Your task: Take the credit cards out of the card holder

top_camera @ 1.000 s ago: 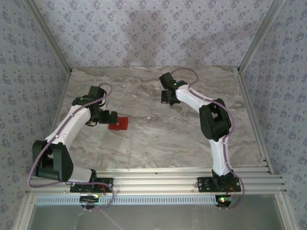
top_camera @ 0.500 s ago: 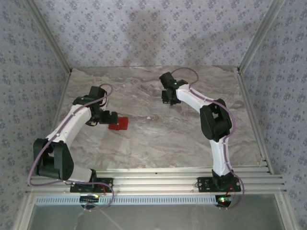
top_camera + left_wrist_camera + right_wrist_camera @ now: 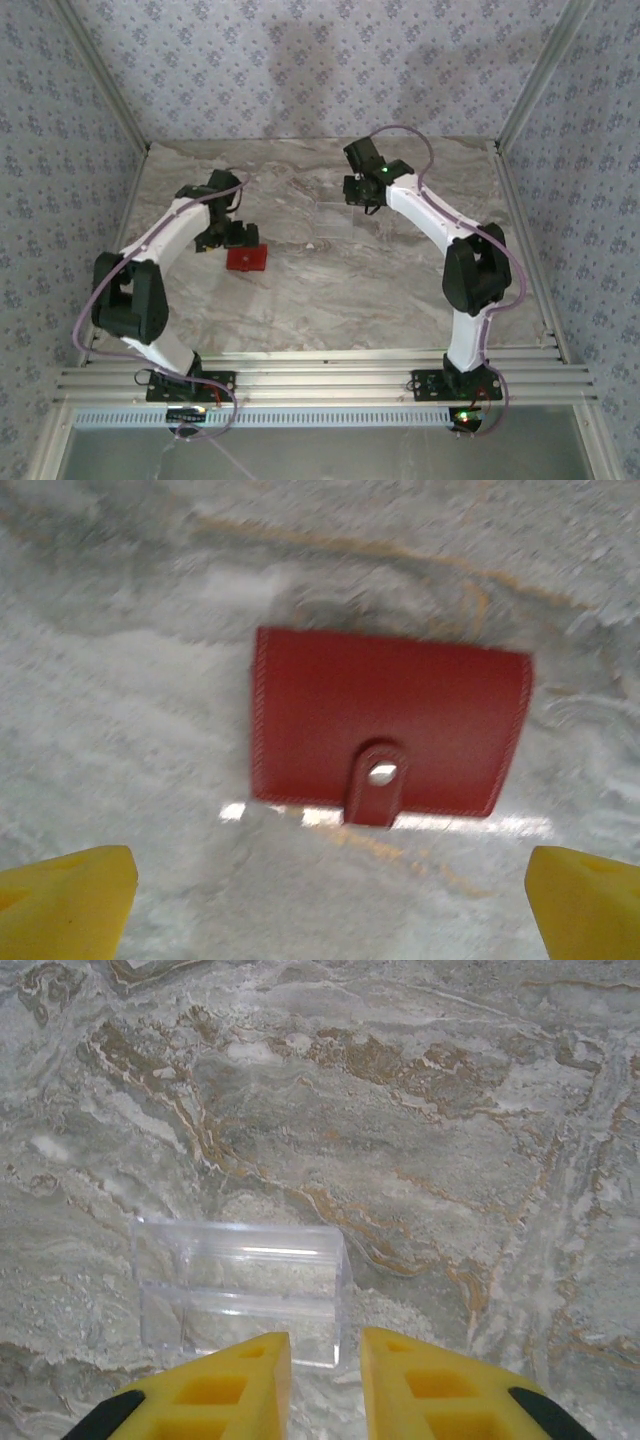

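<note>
Card holder (image 3: 390,735): closed, laid flat on table (image 3: 350,290) just ahead of left gripper (image 3: 328,900), which is held wide open, empty; long axis is set along the finger span. Right gripper (image 3: 325,1380): nearly closed, empty, well apart.

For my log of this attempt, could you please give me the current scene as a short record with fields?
card holder: red, closed, tab fastened, lying flat on the table
cards: none taken out yet
left gripper: open wide, aimed at the card holder, not touching it
right gripper: fingers nearly together, nothing between them, over a clear plastic stand
progress: holder not yet opened
</note>
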